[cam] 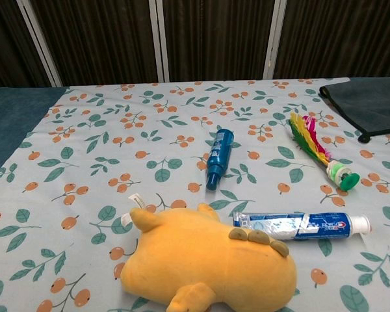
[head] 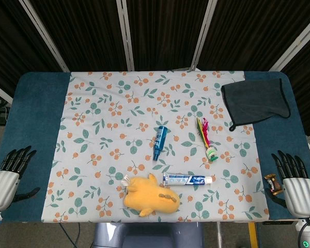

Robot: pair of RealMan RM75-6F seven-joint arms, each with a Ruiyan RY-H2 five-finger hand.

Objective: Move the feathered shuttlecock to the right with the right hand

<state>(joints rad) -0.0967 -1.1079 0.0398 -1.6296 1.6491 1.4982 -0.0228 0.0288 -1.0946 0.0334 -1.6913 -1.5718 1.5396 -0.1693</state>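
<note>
Left of my right hand (head: 294, 182) and farther up the table lay the feathered shuttlecock with its green plastic base (head: 206, 138). Its long axis ran away from me, base nearest. My right hand, the closer one, rested open and empty.

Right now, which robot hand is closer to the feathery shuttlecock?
The right hand. It rests at the table's right edge, a little below and right of the feathered shuttlecock. The left hand sits far across the table at the left edge.

The head view looks steeply down from above the near edge, taking in the whole surface (head: 36, 134) — far edge at 12 o'clock. The chest view sits low and close, facing 12 o'clock across the floral cloth (cam: 84, 130) — both share its middle.
</note>
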